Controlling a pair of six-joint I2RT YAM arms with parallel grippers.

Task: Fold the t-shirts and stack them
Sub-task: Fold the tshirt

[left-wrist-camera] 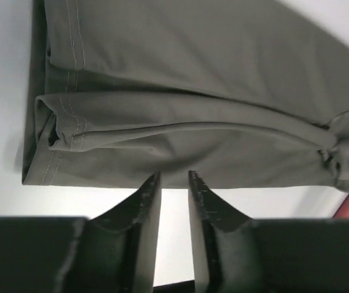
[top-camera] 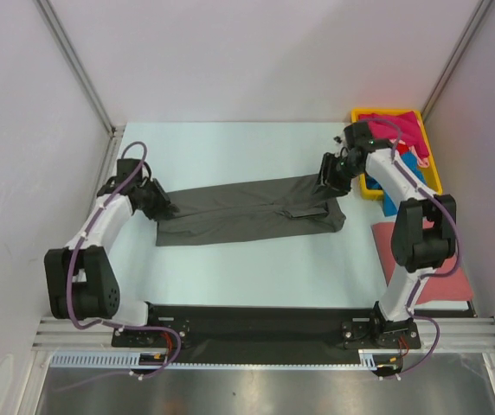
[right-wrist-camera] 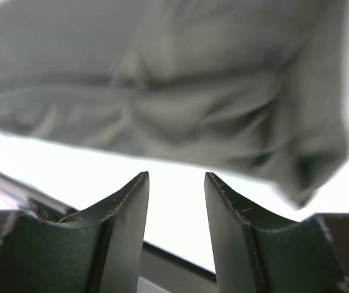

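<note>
The large dark grey t-shirt [top-camera: 247, 212] lies folded into a long strip across the middle of the table. My left gripper [top-camera: 157, 204] is at its left end. In the left wrist view the gripper [left-wrist-camera: 174, 177] is slightly open and empty, its tips just at the edge of the shirt's hem [left-wrist-camera: 193, 91]. My right gripper [top-camera: 331, 173] is at the shirt's far right corner. In the right wrist view it [right-wrist-camera: 176, 176] is open and empty, with the bunched grey cloth [right-wrist-camera: 180, 91] just beyond the tips. A magenta shirt [top-camera: 401, 130] lies in the tray.
A yellow tray [top-camera: 371, 188] stands at the back right, with a bright blue shirt [top-camera: 392, 204] at its near end under the right arm. A salmon-pink shirt [top-camera: 442, 281] lies flat at the right front. White walls close in on both sides.
</note>
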